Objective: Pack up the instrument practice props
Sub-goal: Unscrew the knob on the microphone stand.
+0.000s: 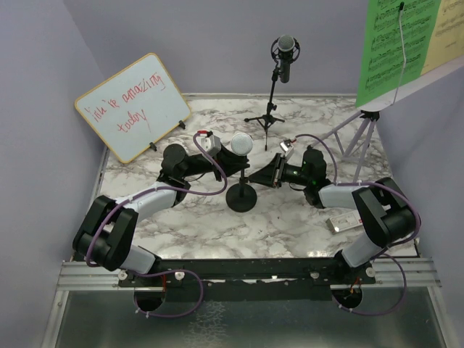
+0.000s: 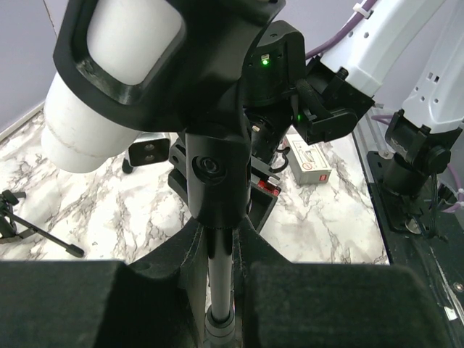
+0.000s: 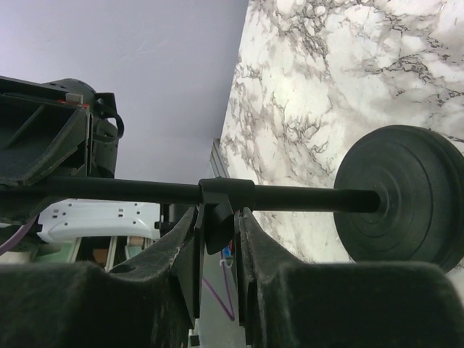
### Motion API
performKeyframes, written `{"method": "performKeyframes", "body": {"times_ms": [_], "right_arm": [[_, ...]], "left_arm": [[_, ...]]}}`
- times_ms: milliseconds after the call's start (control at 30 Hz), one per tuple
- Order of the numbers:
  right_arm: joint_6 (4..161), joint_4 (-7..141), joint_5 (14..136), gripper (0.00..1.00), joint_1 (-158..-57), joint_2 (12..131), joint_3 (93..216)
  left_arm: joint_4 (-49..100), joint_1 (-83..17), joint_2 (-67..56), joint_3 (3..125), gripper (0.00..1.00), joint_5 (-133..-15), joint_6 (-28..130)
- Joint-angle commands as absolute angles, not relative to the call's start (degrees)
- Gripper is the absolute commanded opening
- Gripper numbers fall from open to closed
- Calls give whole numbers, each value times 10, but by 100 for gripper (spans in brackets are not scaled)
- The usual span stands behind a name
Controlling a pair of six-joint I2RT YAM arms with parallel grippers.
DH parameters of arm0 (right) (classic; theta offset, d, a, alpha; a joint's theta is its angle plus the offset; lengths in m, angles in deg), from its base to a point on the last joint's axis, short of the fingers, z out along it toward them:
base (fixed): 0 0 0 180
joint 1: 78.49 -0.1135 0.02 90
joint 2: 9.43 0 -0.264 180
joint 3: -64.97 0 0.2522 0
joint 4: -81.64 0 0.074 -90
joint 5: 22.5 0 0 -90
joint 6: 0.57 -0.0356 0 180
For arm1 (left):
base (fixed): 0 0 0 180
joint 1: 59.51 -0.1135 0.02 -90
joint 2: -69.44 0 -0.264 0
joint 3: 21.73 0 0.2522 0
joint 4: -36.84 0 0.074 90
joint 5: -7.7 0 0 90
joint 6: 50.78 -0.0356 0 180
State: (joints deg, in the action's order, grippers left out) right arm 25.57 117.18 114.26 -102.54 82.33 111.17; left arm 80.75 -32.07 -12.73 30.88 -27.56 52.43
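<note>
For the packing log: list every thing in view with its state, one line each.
round-base mic holder: upright, pole gripped
holder's microphone: clipped in, tilted
left end effector: shut on the holder's pole
right end effector: shut on the pole's collar
tripod: standing, legs spread
tripod's microphone: upright in the ring mount
music rack: standing, holding sheets
music sheets: green and yellow, on the rack
whiteboard: propped, leaning back
white device: lying flat

Your left arm (image 1: 138,206) was extended forward and inward at mid-height. Your left gripper (image 1: 217,156) was clamped narrow on the stem of the black round-base mic holder (image 1: 241,197). Your right arm (image 1: 348,196) was folded inward with its wrist rolled sideways. Your right gripper (image 1: 270,172) had both fingers (image 3: 185,246) set against that stem's collar from the opposite side.
</note>
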Motion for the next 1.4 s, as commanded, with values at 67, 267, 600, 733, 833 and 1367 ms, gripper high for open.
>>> {"method": "performKeyframes", "body": {"times_ms": [67,267,600,733,833,1367], "right_arm": [[276,1192,1168,8,-1032,840,1123],[395,1180,1195,0,-1032,853,1139],[735,1042,1149,0,-1058,843,1173],[884,986,1063,0,-1110,827,1177],[955,999,988,0,-1147,811,1153],[1314,1106,484,0,-1375,832,1126]], "left_arm": [[812,-322,-114,299,0,-253,527],[812,-326,-115,299,0,-259,540],[812,-340,-131,308,0,-262,575],[812,-346,-138,311,0,-251,580],[812,-353,-137,311,0,-237,583],[812,-385,-137,290,0,-196,585]]}}
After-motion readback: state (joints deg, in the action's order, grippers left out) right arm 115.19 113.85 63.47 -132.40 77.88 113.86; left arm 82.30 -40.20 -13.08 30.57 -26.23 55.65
